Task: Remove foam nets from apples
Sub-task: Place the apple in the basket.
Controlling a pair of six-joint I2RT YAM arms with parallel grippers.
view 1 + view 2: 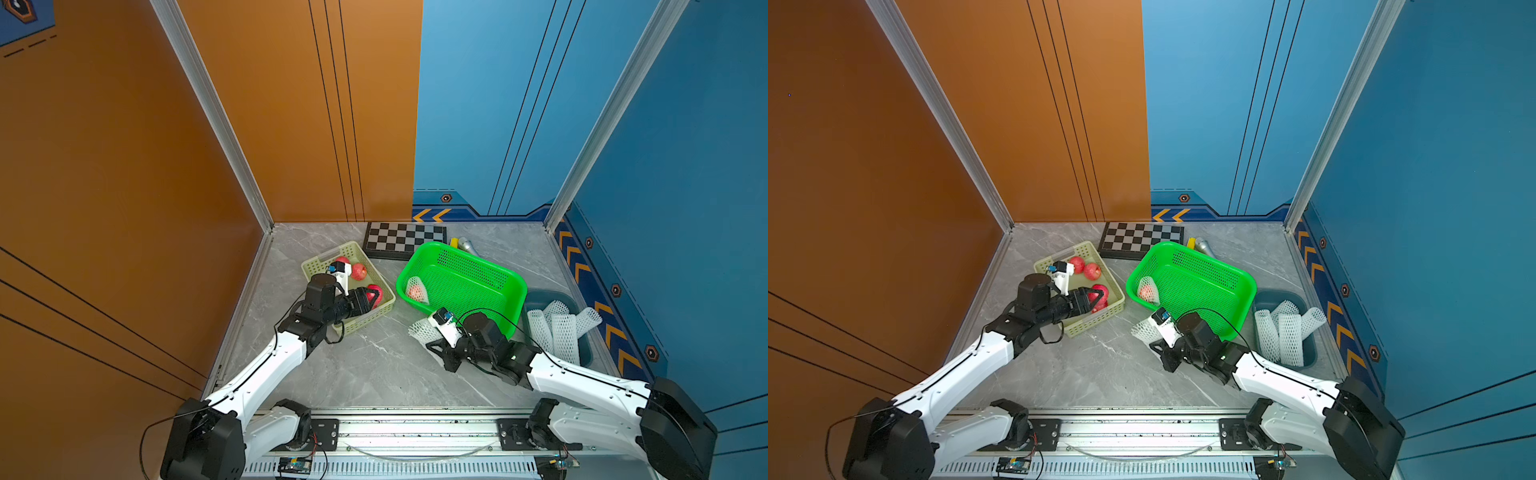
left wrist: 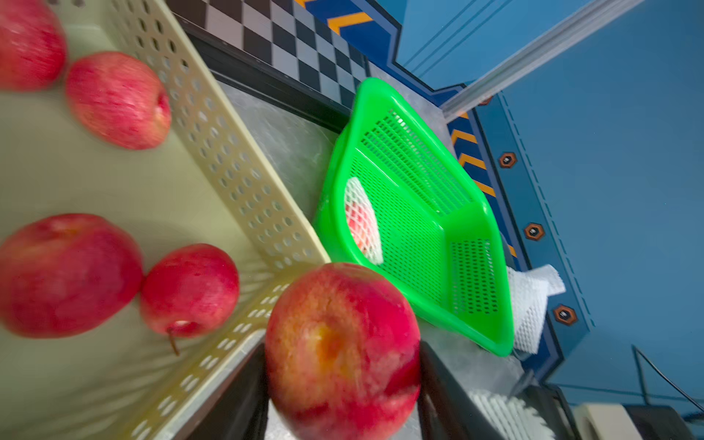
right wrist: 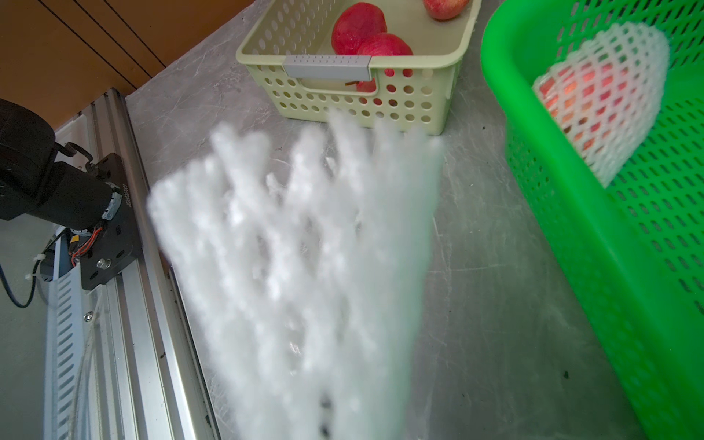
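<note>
My left gripper (image 1: 371,296) (image 2: 343,398) is shut on a bare red apple (image 2: 343,350) (image 1: 375,292), held over the near end of the cream basket (image 1: 328,255). Several more bare apples (image 2: 118,101) lie in that basket. In both top views my right gripper (image 1: 432,338) (image 1: 1152,340) hangs low over the table by the green basket's near corner. It is shut on an empty white foam net (image 1: 420,330) (image 3: 297,266), which hides its jaws in the right wrist view. One apple still in its net (image 1: 417,290) (image 3: 602,95) lies in the green basket (image 1: 478,257).
A blue-grey bin (image 1: 540,296) at the right holds several empty foam nets (image 1: 559,328). A chessboard (image 1: 405,239) and a yellow-and-silver object (image 1: 463,244) lie against the back wall. Walls close in the table on three sides, and a rail runs along the front.
</note>
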